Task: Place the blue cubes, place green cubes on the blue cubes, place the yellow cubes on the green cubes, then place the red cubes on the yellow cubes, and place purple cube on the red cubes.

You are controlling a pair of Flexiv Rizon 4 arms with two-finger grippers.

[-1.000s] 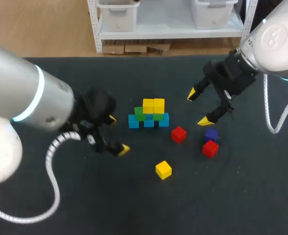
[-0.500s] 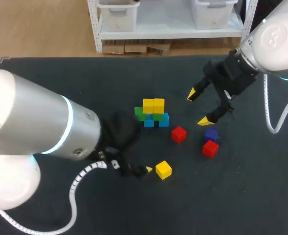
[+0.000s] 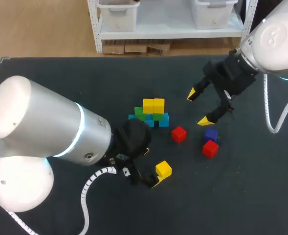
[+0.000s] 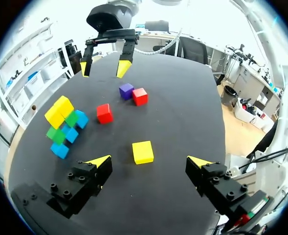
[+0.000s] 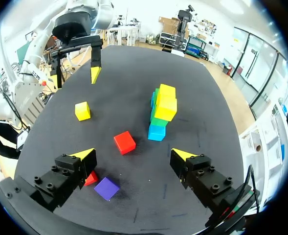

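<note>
Left claw [image 4: 149, 160] spread apart, loose yellow cube [image 4: 143, 152] just ahead, untouched | right claw [image 3: 198, 107] spread apart, above worktop [image 3: 241, 186] near purple cube [image 3: 211, 133]

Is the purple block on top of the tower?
No, the purple cube sits on the table next to a red cube, well apart from the stack.

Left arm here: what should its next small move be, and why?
Probably ease the left gripper forward and down until its open fingers straddle the loose yellow cube, then close. The cube lies flat on the table just ahead of the tips, roughly centred between them and untouched.
</note>
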